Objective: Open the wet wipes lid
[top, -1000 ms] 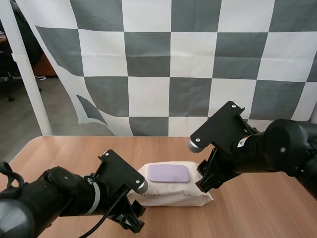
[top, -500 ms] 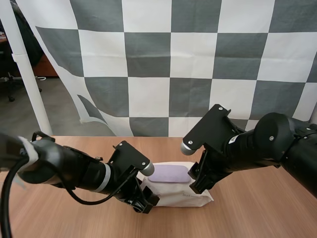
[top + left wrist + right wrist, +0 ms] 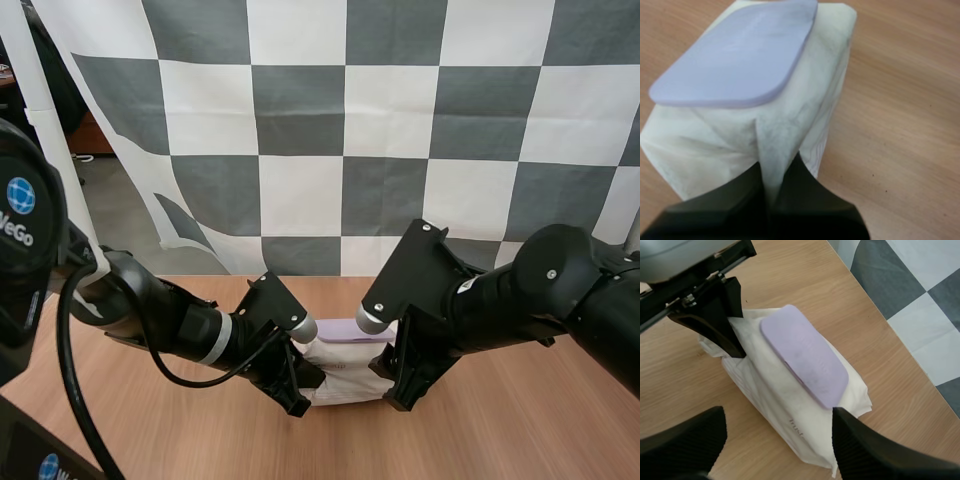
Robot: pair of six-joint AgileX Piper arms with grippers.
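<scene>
Looking at a white pack of wet wipes (image 3: 345, 382) lying flat on the wooden worktop (image 3: 480, 440), about halfway along the back edge and a little way in from it. Topped with a lilac lid (image 3: 805, 356), lying flat and closed against the pack.

Boxed in by both arms in the high view: left end effector (image 3: 300, 388) at one short end, right end effector (image 3: 397, 385) at the other.

Clenched on the left side. From the left wrist, can see the left fingers (image 3: 730, 205) squeezing the pack's upright crimped end seam between the tips, so grasping the wrapper itself and not the lid.

Released on the right side. From the right wrist, can see the two black right fingers (image 3: 685, 440) standing well apart with nothing pinched, straddling the end of the pack nearer that camera. Can't tell whether touching the wrapper or just hanging over it.

Also spotted from the right wrist: left end effector at the far short end, tips down on the wrapper just beside the lid's corner.
</scene>
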